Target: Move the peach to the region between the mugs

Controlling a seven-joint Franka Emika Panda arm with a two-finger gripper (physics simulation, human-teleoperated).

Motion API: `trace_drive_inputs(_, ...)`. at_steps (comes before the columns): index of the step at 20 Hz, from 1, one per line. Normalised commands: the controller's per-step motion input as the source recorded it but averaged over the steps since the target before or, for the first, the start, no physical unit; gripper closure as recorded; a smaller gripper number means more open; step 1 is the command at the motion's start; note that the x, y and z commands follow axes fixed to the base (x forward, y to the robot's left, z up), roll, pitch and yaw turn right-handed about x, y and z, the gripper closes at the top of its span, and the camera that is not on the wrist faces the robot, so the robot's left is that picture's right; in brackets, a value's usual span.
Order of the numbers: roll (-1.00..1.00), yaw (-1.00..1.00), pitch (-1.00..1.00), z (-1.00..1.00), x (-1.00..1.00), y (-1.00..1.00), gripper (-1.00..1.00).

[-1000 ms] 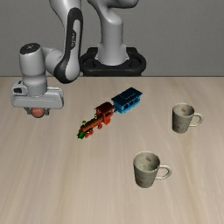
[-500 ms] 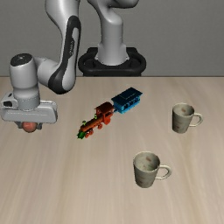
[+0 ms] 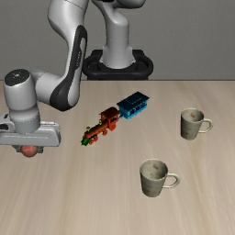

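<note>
We see the gripper (image 3: 30,150) low over the table (image 3: 92,204), close to the table's edge on the exterior view's left. It pinches the peach (image 3: 32,151), which shows just beneath the grey hand, with the fingers closed against its sides. The toy train (image 3: 116,117) lies slantwise near the middle of the table, well apart from the peach, its blue wagon toward the back edge. The two mugs stand toward the exterior view's right. The back mug (image 3: 192,123) is upright with its handle pointing right, and the front mug (image 3: 157,176) is upright nearer the front edge. The stretch between them is bare wood, far from the peach.
</note>
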Motion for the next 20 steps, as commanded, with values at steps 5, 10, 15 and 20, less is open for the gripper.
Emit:
trace_drive_inputs(5, 0.00, 0.00, 0.00, 0.00, 0.00, 1.00, 1.00)
trace_drive_inputs(10, 0.00, 0.00, 0.00, 0.00, 0.00, 1.00, 1.00)
trace_drive_inputs(15, 0.00, 0.00, 0.00, 0.00, 0.00, 1.00, 1.00)
trace_drive_inputs(20, 0.00, 0.00, 0.00, 0.00, 0.00, 1.00, 1.00)
